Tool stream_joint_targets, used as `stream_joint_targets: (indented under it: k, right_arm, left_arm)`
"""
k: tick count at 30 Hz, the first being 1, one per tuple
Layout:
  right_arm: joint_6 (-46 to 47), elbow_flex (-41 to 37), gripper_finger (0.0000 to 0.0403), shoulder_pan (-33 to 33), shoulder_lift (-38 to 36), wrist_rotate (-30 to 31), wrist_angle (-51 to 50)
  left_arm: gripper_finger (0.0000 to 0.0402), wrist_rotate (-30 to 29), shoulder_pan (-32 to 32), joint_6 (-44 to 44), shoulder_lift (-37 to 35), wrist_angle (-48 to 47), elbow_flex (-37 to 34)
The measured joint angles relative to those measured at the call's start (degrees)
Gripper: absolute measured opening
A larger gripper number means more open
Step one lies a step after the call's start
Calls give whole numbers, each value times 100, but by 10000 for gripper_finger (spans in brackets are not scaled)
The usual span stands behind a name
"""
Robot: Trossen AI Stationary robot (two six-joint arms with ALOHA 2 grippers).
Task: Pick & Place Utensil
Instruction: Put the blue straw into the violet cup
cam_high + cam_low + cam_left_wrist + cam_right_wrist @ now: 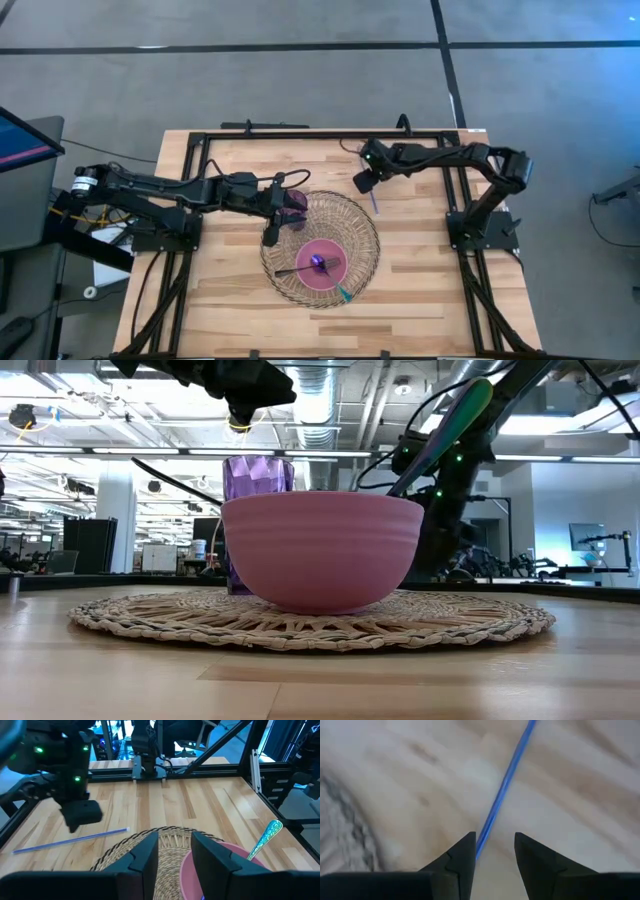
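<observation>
A blue straw [373, 198] lies flat on the wood just beyond the far right edge of a round woven mat [355, 225]. My right gripper [492, 840] is open and low over the table, with the middle of the straw [505, 785] below its fingers. On the mat stand a pink bowl [320, 550] and a purple cup [258, 475]. A teal patterned spoon [264, 837] leans in the bowl with its handle over the rim. My left gripper [175, 842] is open and hovers above the cup [296, 205], holding nothing. My right gripper comes down on the straw's middle from above, with its fingers across the straw. The straw runs close along one finger [465, 852], but I cannot tell whether it touches. The straw lies flat on the table.
A dark-handled utensil [295, 269] lies across the bowl's left rim. A black frame [300, 133] runs around the table's far side and both arm bases. Bare wood shows on the far side of the mat [200, 805] and along the near edge [440, 310].
</observation>
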Motion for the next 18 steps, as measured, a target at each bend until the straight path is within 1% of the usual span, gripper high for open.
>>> stream_joint_targets:
  k: [5, 13, 18]
  right_arm:
    - [0, 0, 129, 170, 0, 30, -218]
    - [15, 0, 129, 201, 0, 25, -287]
    - [434, -5, 129, 246, 0, 6, -632]
  left_arm:
    - [118, 0, 1, 0, 0, 1, 0]
    - [118, 0, 6, 0, 0, 2, 0]
    - [118, 0, 6, 0, 0, 2, 0]
